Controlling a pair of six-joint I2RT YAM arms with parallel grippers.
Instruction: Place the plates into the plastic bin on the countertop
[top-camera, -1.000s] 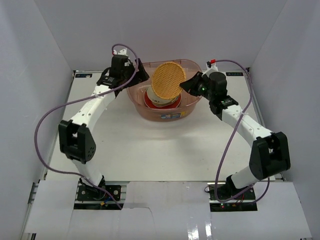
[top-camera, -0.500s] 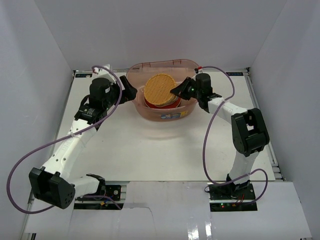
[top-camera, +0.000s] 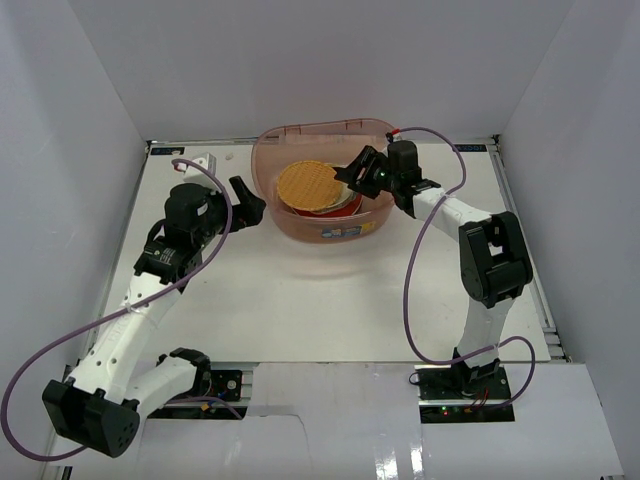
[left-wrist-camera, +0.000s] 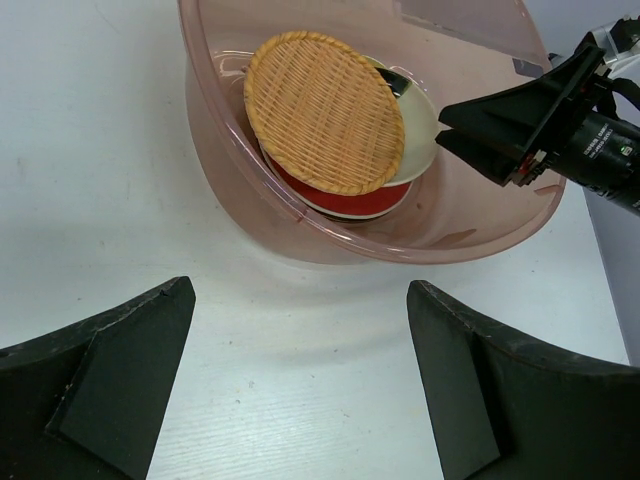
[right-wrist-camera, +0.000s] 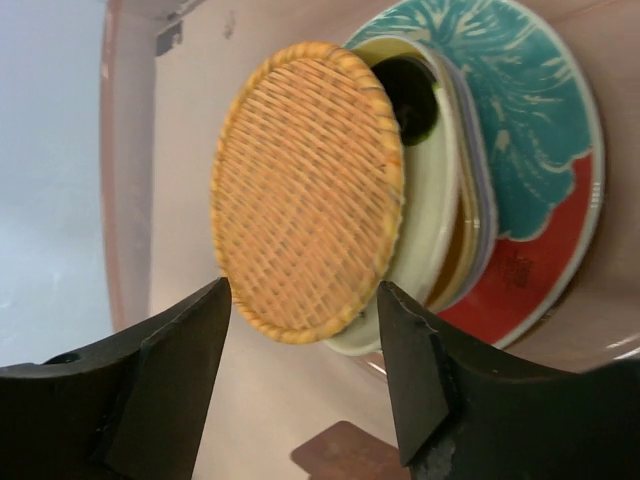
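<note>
The plastic bin (top-camera: 330, 225) stands at the back middle of the countertop (top-camera: 300, 300), upright so its mouth faces up. Inside it lies a stack of plates: the orange woven plate (top-camera: 308, 184) (left-wrist-camera: 325, 110) (right-wrist-camera: 305, 190) on top, a cream plate (left-wrist-camera: 418, 125) (right-wrist-camera: 435, 210) under it, and a red plate with a teal flower (right-wrist-camera: 535, 170) at the bottom. My right gripper (top-camera: 350, 175) (right-wrist-camera: 305, 300) is open just off the woven plate's right edge, inside the bin. The left gripper (top-camera: 245, 198) (left-wrist-camera: 300, 300) hangs open over the countertop, left of the bin.
White walls (top-camera: 80, 120) close in the countertop on three sides. A purple cable (top-camera: 425, 250) loops from the right arm over the right half of the table. Another cable (top-camera: 60, 340) trails from the left arm at the left edge.
The right gripper lowered the woven plate onto the stack in the bin and opened, letting it go. The left arm drew back from the bin, down and to the left.
</note>
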